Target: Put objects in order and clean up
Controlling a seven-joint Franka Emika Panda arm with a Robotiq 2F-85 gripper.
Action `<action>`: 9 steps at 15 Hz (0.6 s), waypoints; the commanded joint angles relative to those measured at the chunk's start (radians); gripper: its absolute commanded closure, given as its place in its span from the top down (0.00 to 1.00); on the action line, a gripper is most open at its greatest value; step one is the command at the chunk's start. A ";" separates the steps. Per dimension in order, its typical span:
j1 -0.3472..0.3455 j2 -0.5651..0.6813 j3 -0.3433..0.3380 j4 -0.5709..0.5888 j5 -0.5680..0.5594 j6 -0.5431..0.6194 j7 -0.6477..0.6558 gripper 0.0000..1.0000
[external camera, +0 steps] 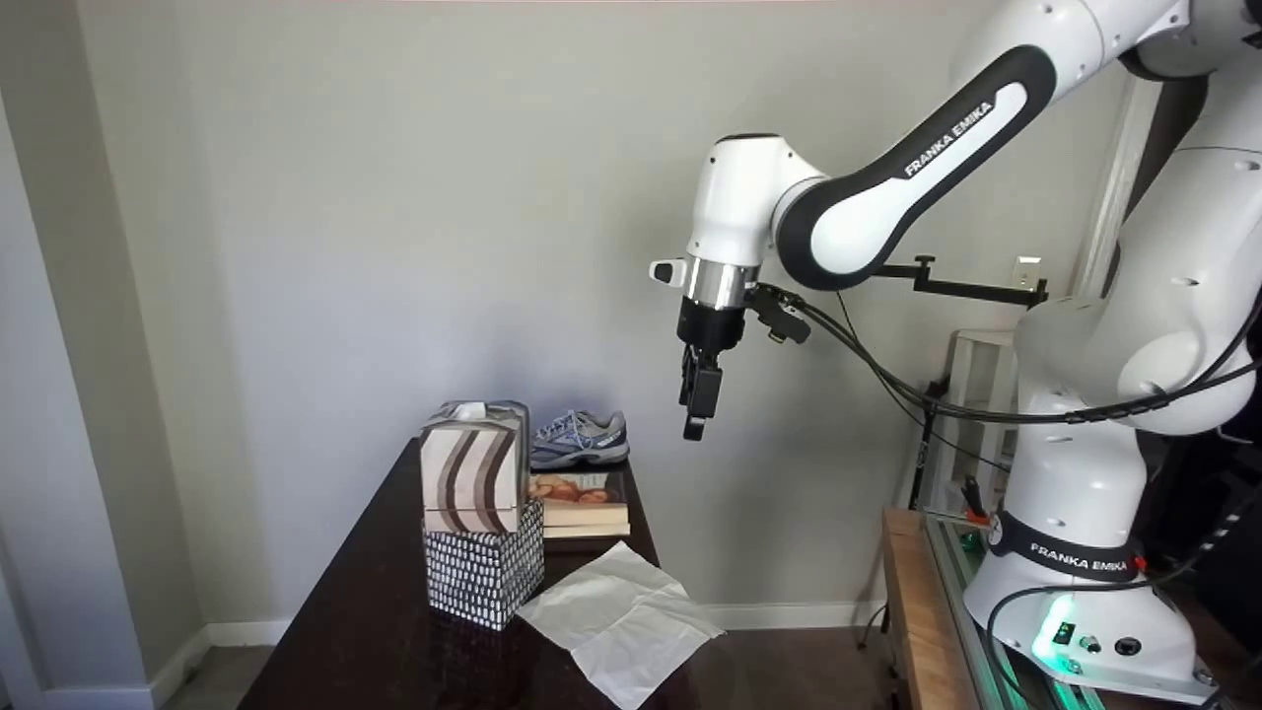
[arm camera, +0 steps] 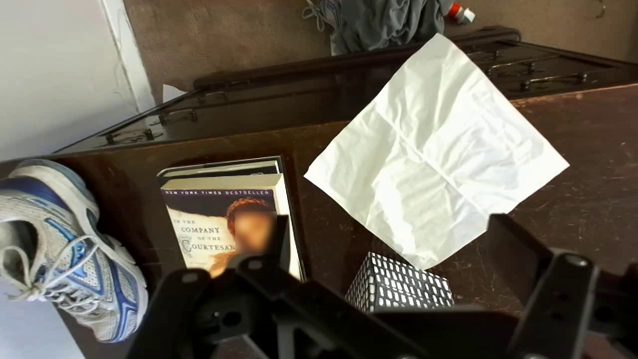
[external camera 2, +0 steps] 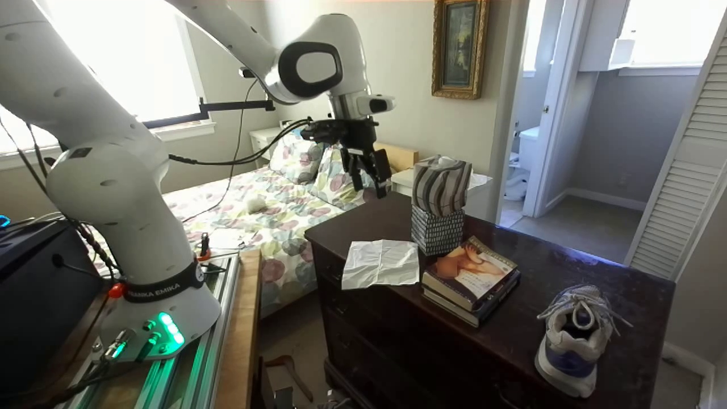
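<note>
Gripper: jaws stood wide. On the dresser, in the wrist view, we listed shoe, left; stacked books, right of it; creased paper, farther right; patterned box, just beside.

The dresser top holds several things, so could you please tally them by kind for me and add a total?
Boxes: 2, one stacked on the other
Books: 2, also stacked
Shoe: 1
White creased sheet: 1, paper or cloth, I cannot tell which
Total: 6
</note>
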State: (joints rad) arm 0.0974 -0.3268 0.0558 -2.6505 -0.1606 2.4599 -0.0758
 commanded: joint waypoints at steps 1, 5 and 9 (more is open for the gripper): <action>0.001 0.121 -0.066 -0.013 0.058 0.165 -0.151 1.00; -0.021 0.276 -0.109 -0.003 0.105 0.270 -0.248 1.00; -0.082 0.417 -0.120 0.036 0.095 0.315 -0.267 1.00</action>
State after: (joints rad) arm 0.0558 -0.0240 -0.0605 -2.6619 -0.0810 2.7312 -0.3070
